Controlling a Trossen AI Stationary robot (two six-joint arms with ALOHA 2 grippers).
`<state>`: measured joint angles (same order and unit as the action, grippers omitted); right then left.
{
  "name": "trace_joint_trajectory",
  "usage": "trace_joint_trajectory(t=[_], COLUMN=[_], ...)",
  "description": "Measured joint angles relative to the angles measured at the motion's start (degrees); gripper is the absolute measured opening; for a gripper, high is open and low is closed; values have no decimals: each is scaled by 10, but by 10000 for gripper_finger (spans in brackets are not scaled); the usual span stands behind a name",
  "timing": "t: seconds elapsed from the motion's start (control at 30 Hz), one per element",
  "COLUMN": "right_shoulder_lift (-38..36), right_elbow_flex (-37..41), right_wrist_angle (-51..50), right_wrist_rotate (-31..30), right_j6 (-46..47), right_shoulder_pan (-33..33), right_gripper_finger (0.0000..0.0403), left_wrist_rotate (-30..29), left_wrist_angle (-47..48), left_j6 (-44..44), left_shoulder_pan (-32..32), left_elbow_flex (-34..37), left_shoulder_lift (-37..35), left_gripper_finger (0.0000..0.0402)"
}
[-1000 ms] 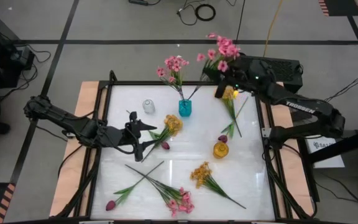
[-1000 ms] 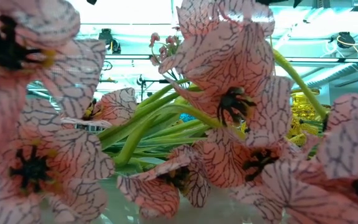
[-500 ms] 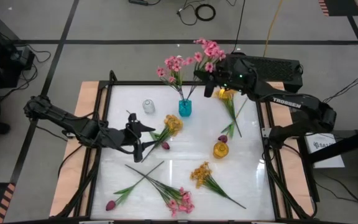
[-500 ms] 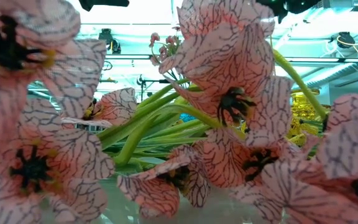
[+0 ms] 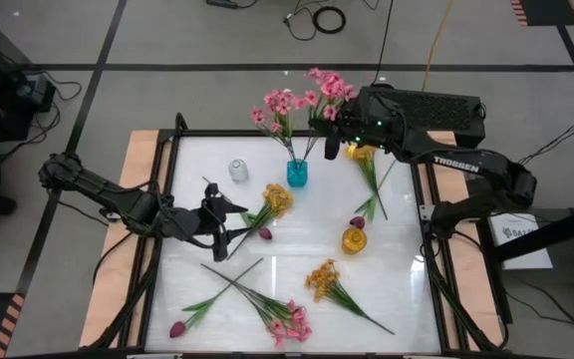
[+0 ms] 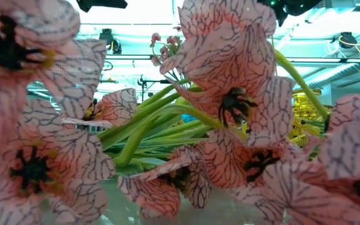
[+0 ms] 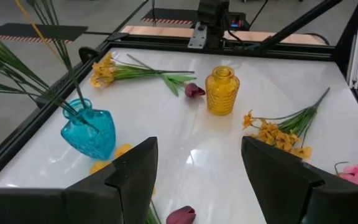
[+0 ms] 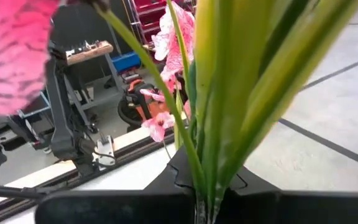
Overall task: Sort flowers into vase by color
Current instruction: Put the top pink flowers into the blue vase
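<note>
A blue vase (image 5: 297, 173) at the table's far middle holds one pink spray (image 5: 281, 104). Just right of it my right gripper (image 5: 333, 147) is shut on a second pink spray, whose blossoms (image 5: 328, 84) stand above the vase. My left gripper (image 5: 223, 227) hangs open over the table's left middle. A yellow spray (image 5: 275, 199) and a magenta tulip bud (image 5: 264, 232) lie on the table just to its right. In the left wrist view its fingers (image 7: 194, 180) have nothing between them. My right gripper pinches the pink spray's bundle of green stems (image 8: 209, 180) between its two fingers, below the blossoms. It comes in about level from the table's right side. The spray is lifted clear of the table. Its lower stem (image 5: 313, 152) slants toward the blue vase's mouth; I cannot tell whether it is inside.
A yellow vase (image 5: 354, 239) stands right of centre with a tulip bud (image 5: 357, 222) beside it, and a small clear vase (image 5: 238, 170) at the far left. Yellow sprays (image 5: 367, 165) (image 5: 324, 280), a pink spray (image 5: 289, 321) and a tulip (image 5: 178, 328) lie on the table. Pink blossoms (image 6: 230, 106) fill the low view.
My right gripper has carried the pink spray toward the table's left and downward, closer to the blue vase. The blossoms now stand beside those of the spray in the vase. Most of the move came early in the second. My left gripper has stayed in place.
</note>
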<state>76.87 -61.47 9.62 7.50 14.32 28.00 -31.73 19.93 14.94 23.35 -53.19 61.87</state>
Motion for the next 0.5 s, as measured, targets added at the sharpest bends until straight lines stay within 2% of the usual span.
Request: trace_joint_trajectory(t=[0.5], right_shoulder_lift=[94], right_elbow_flex=[0], right_wrist_angle=[37], right_wrist_rotate=[-3], right_j6=[42], right_shoulder_pan=[0], right_gripper_finger=[13], left_wrist_rotate=[0], left_wrist_angle=[3], left_j6=[-2], left_shoulder_pan=[0], left_elbow_flex=[0], left_shoulder_lift=[0], left_gripper_finger=[239])
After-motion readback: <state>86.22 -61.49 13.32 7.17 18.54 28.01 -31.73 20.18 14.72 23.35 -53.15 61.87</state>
